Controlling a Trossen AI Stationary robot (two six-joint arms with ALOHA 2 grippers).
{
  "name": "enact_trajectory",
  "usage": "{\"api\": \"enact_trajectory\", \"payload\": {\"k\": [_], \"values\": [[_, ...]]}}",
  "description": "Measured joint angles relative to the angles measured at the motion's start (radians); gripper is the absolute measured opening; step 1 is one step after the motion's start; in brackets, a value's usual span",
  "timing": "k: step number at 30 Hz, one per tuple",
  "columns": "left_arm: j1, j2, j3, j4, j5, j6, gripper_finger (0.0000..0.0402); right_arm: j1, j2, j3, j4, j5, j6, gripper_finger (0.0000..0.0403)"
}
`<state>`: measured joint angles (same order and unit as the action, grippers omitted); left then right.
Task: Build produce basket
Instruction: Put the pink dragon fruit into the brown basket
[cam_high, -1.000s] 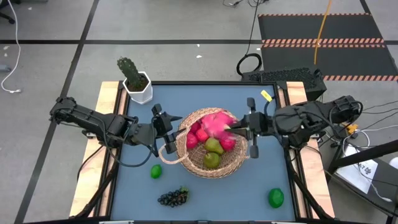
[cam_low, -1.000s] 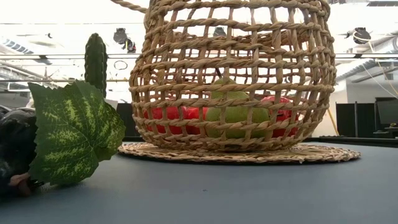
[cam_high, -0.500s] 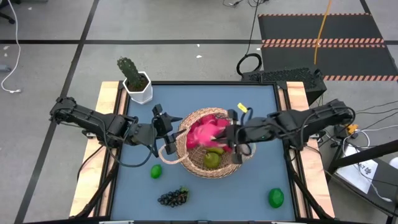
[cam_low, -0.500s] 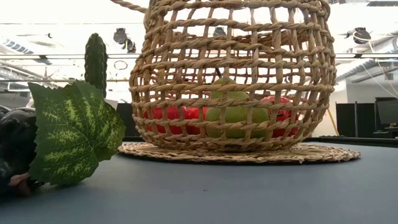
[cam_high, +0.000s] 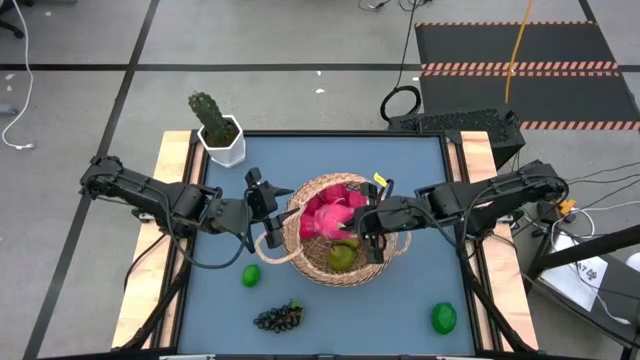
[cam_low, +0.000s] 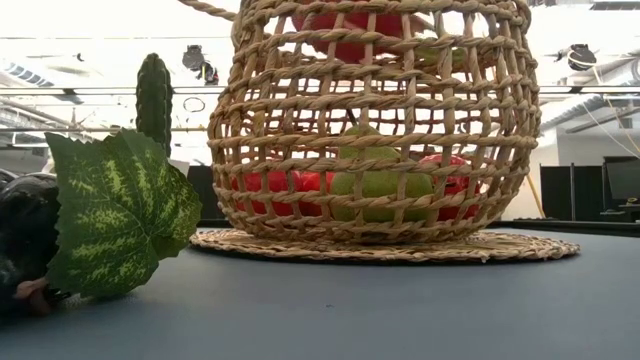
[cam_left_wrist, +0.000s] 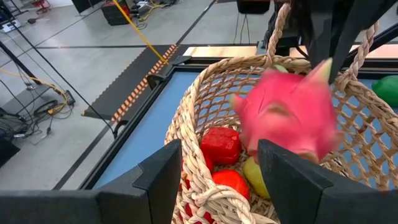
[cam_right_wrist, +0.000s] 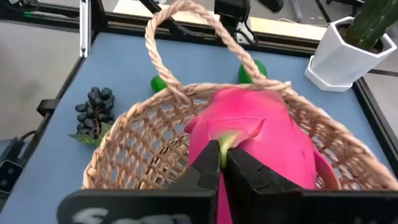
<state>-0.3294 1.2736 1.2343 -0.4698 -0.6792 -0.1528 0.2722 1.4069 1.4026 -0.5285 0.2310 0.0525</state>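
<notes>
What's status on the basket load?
Right gripper shut on dragon fruit, over basket. Left gripper straddles basket rim. Lime, grapes still on table.

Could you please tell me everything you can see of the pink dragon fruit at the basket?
The bright pink dragon fruit, smooth-skinned with pale green-tipped scales, hangs over the round tan woven wicker basket, just inside its rim. The right gripper is shut on a scale at its end. Below it lie red fruits and a yellow-green pear. The left gripper straddles the basket's rim.
</notes>
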Motion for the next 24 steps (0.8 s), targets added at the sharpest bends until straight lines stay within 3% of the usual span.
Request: {"api": "enact_trajectory", "payload": {"k": [10,24], "values": [[0.0,0.0,0.0,0.0,0.0,0.0,0.0212,-0.037,0.0,-0.152,0.141,-0.003,0.015,0.0004],[0.0,0.0,0.0,0.001,0.0,-0.001,0.0212,-0.077,-0.001,-0.32,0.373,-0.179,-0.094,0.0004]]}}
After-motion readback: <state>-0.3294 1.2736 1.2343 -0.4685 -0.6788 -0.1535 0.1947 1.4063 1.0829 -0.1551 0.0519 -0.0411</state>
